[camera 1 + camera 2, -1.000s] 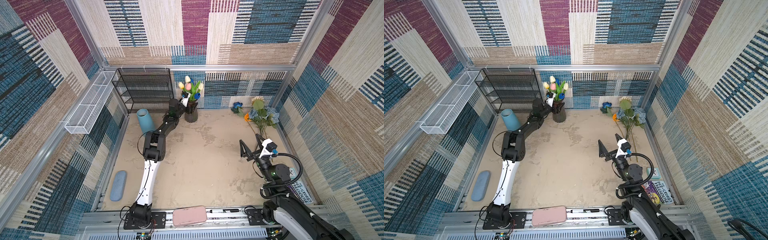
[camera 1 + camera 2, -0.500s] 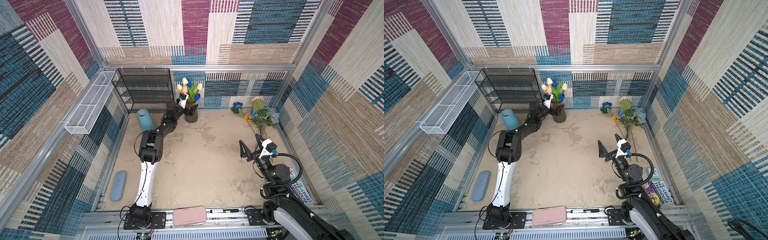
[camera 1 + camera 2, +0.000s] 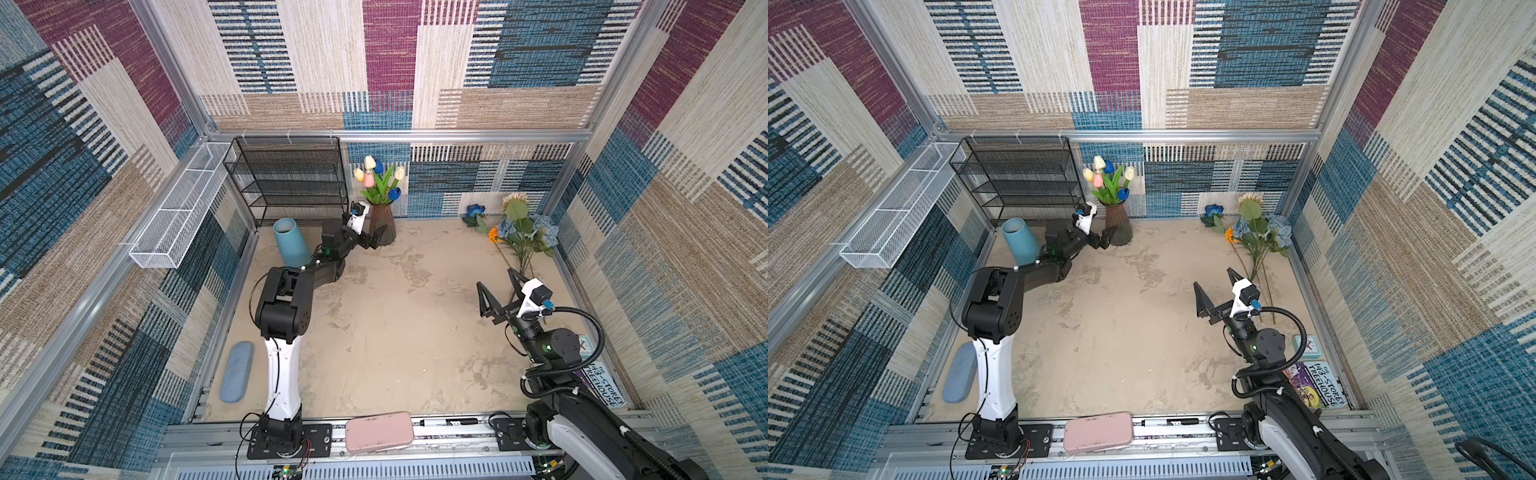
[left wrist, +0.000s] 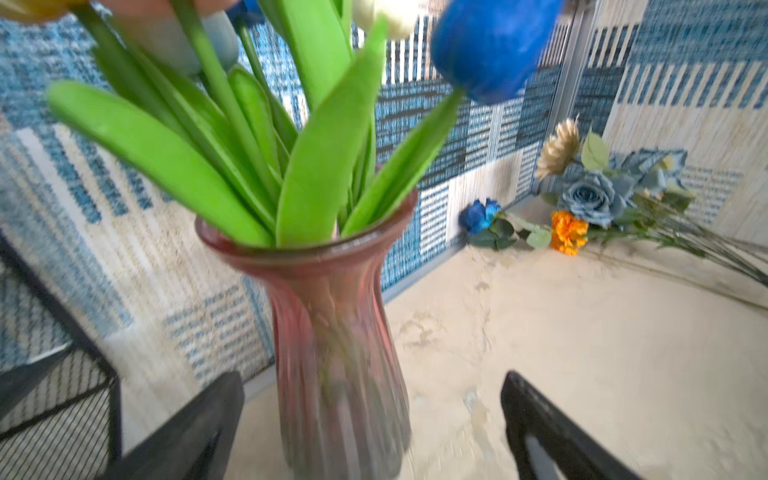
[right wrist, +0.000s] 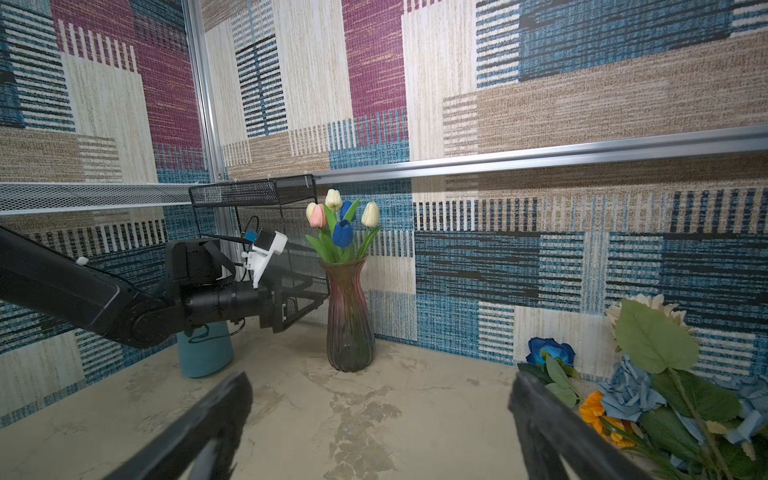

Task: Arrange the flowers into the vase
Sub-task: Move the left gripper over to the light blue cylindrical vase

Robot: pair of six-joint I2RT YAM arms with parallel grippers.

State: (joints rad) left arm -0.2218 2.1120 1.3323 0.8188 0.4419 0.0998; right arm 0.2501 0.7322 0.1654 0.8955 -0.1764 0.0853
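The loose flowers [image 3: 521, 230] are found on the floor [image 3: 395, 332] in the corner by the far wall [image 3: 457, 187]. A blue rose [image 3: 475, 210], a sunflower [image 3: 513, 201], a dusty-blue bunch [image 3: 542, 232] and an orange bloom [image 3: 493, 234] are piled there. The heads are turned to the wall and the stems [image 3: 1260, 270] are laid back toward the robot. The long axis is thus set nearly in line with the reach of the right gripper [image 3: 494, 277].

The blooms are placed ahead of that gripper and a little to its right. The stem ends are found just beside its right finger, and in a top view one stem is seen to run on past it. The gripper is held above the floor, jaws spread wide, with nothing between them.

The vase [image 3: 382, 224] is set well apart, ahead of the right gripper and far to its left. It stands upright by the far wall with tulips [image 3: 378, 183] already stood in it. The left gripper [image 3: 1106, 237] is held at the height of the vase body, just in front of the vase. Its jaws are spread wide to either side of the vase body, and no contact can be made out.

The right arm is judged much the nearer to the loose flowers. A pick is judged to call for the jaws to be turned across the stems and lowered at mid-stem. Because the stems are crossed, more than one may be taken up together.
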